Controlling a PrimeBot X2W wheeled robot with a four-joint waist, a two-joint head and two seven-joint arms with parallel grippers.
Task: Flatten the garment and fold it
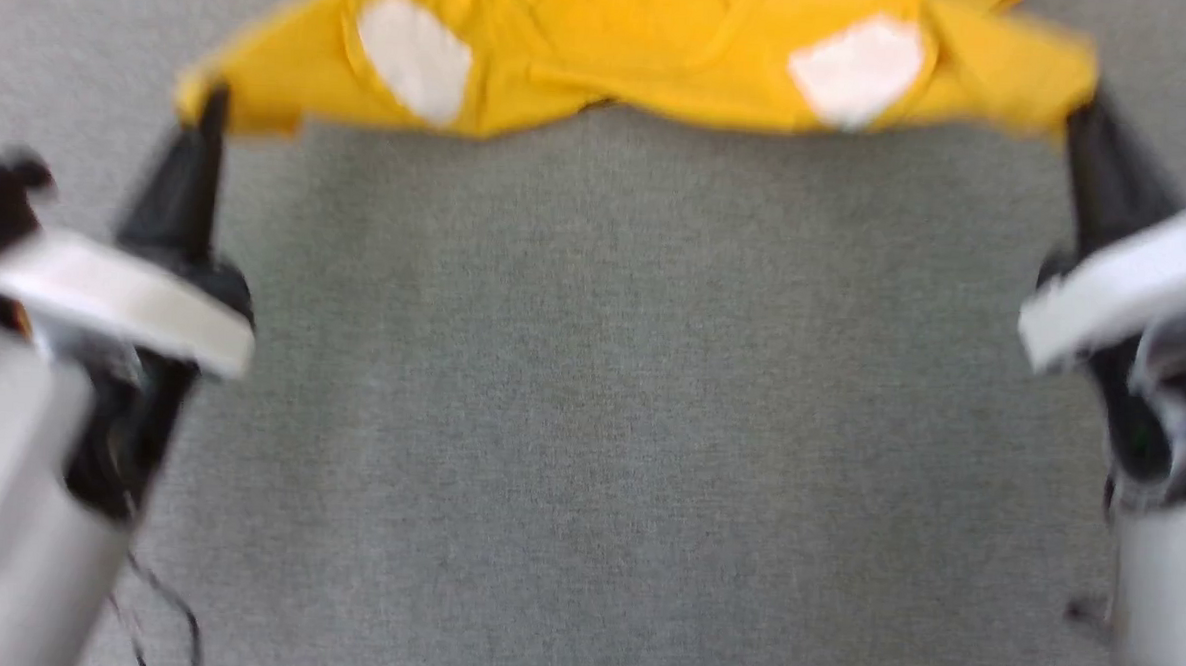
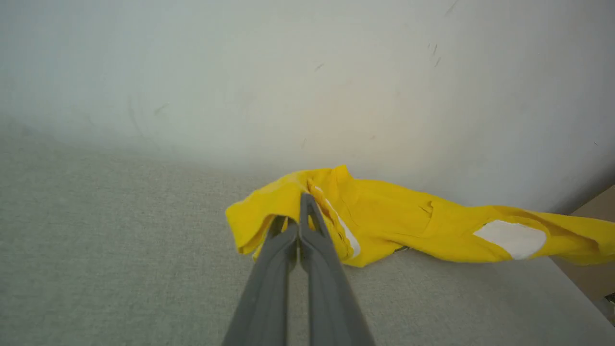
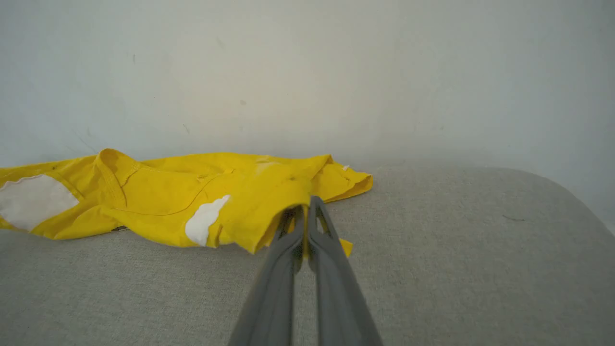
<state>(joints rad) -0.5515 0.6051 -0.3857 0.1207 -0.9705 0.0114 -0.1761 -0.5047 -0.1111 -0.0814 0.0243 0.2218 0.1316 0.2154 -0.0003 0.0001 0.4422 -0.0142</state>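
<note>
The garment is held stretched in the air above the far side of the grey surface. The left gripper is clamped on its left end, the right gripper on its right end. The head view is blurred; the fabric appears bunched.

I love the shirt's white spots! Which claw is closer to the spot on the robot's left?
Left. The left gripper pinches the garment beside that patch; the right gripper pinches its opposite end, beyond the other patch.

No legible text, label or number anywhere (garment plain yellow and white)
</note>
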